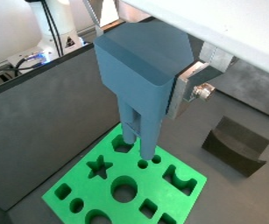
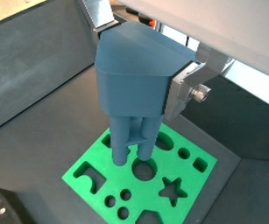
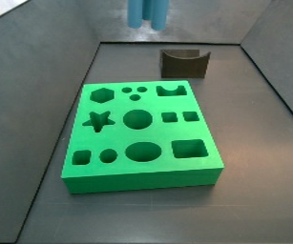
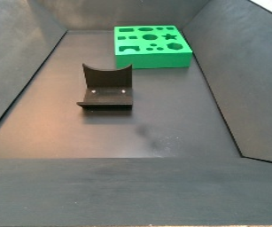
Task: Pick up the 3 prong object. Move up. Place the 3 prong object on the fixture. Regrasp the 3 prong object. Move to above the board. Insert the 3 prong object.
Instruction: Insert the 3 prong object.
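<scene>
Gripper [image 1: 172, 92] pinching blue-grey plastic 3 prong object [image 1: 137, 83], prongs down, held high above bright green cut-out board [image 3: 142, 133], near three small holes; dark notched fixture [image 4: 106, 87] empty, well apart; insertion pending

Blue-grey 3 prong object [image 2: 137, 79], bright green board [image 3: 142, 133] (cut-outs darker), dark brown fixture [image 4: 104, 87]
</scene>
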